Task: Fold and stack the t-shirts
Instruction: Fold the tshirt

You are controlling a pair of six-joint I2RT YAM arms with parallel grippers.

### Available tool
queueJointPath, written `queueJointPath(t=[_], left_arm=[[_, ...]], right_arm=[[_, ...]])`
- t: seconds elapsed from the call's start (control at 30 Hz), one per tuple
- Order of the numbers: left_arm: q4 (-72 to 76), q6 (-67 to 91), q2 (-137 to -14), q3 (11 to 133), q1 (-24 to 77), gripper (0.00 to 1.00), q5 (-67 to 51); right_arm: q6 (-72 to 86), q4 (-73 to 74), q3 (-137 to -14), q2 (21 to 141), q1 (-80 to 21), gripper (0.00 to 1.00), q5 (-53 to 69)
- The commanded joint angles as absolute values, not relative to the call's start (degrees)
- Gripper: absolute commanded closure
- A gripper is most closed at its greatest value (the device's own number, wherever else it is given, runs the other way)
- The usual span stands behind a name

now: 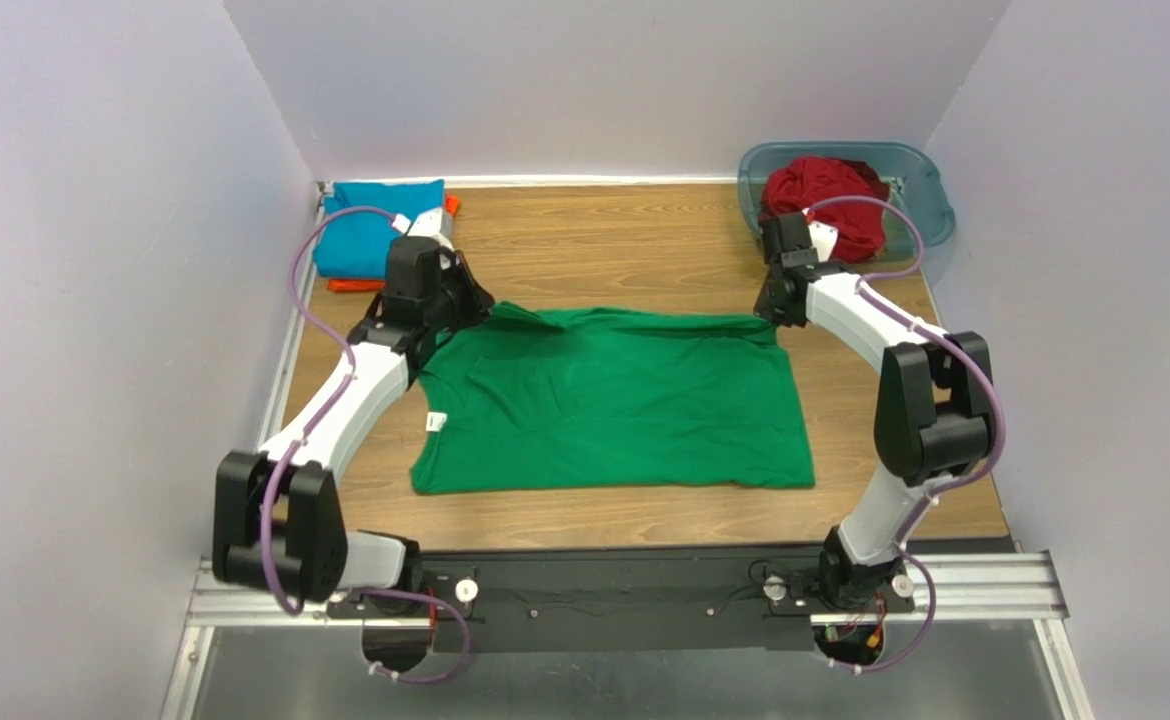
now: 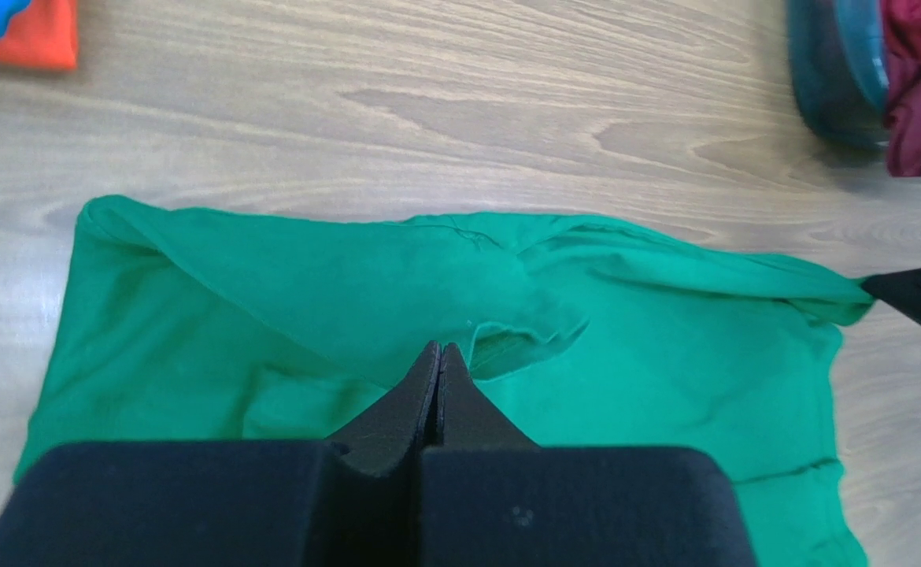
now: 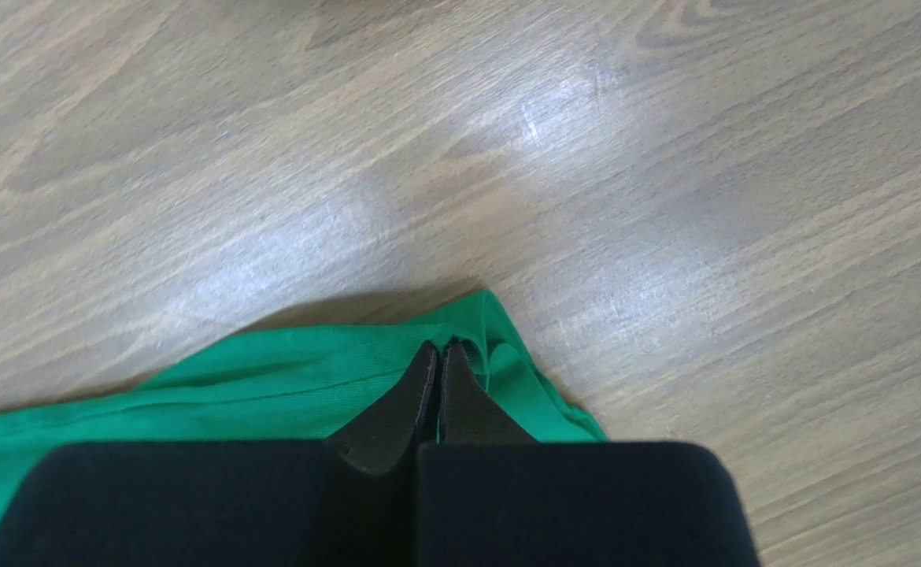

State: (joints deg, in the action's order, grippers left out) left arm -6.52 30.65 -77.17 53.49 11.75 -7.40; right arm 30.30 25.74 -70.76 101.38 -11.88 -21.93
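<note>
The green t-shirt [image 1: 614, 398] is a plain bright green all over, without print, and carries a small white tag [image 1: 435, 423]. The teal-blue t-shirt [image 1: 378, 225] is one solid colour, and so is the orange t-shirt [image 2: 28, 36]. The dark red t-shirt [image 1: 824, 198] is plain too, and the tub [image 1: 929, 195] is translucent blue-grey. The table [image 1: 621, 248] is light brown with wood grain. The left gripper [image 2: 438, 360] and right gripper [image 3: 442, 360] are black. The arms [image 1: 343, 405] are white and black, with purple cables [image 1: 297, 278].
</note>
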Motion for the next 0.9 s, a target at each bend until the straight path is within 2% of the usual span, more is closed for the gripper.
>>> queueJointPath(t=[0.0,0.23,0.87], left_arm=[[-7.64,33.13,-71.91,50.1,12.04,1.0,-7.03],[-11.51,34.36,-63.38,46.32,12.04,1.0,-6.85],[-21.79,36.3,-50.02,43.77,12.04,1.0,-5.19]], right_arm=[[28.48,24.87,-68.82,97.3,-11.6,0.99,-20.39],[27.33,24.96,-66.97,94.84,-11.6,0.99,-19.42],[26.46,25.05,-62.76,89.92,-11.6,0.98,-20.57]])
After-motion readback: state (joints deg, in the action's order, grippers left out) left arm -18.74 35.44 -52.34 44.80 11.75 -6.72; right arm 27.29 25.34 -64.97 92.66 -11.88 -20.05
